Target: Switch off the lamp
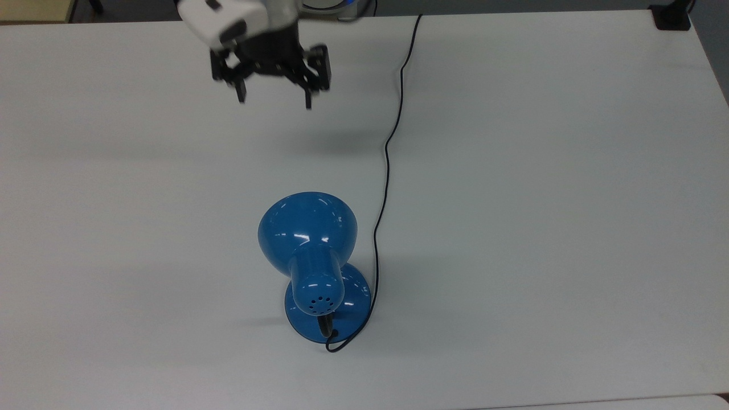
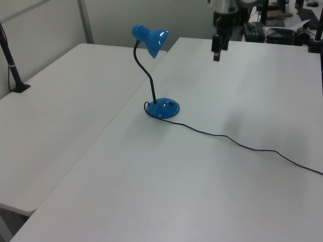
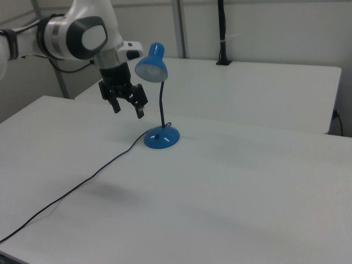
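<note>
Overhead, the gripper hangs above the counter near the top view's upper edge, well apart from the lamp and touching nothing. Its jaws are spread wide and released, with nothing between them; the two black fingertips point down toward the counter surface. In the right view the gripper sits at the right view's left of the lamp shade, its white wrist and grey-banded arm link reaching in from the right view's upper left. In the left view the gripper hangs at the far end of the counter, beyond the lamp.

Lamp position: near the middle of the counter, standing upright on its round blue base. A thin dark neck rises from the base and curves to the shade. Shade long axis is tilted: the vented cap sits over the base, and the wide mouth opens toward the top view's upper edge and downward.

A black cord leaves the base, loops just beside it, then runs up the top view to the far counter edge.
</note>
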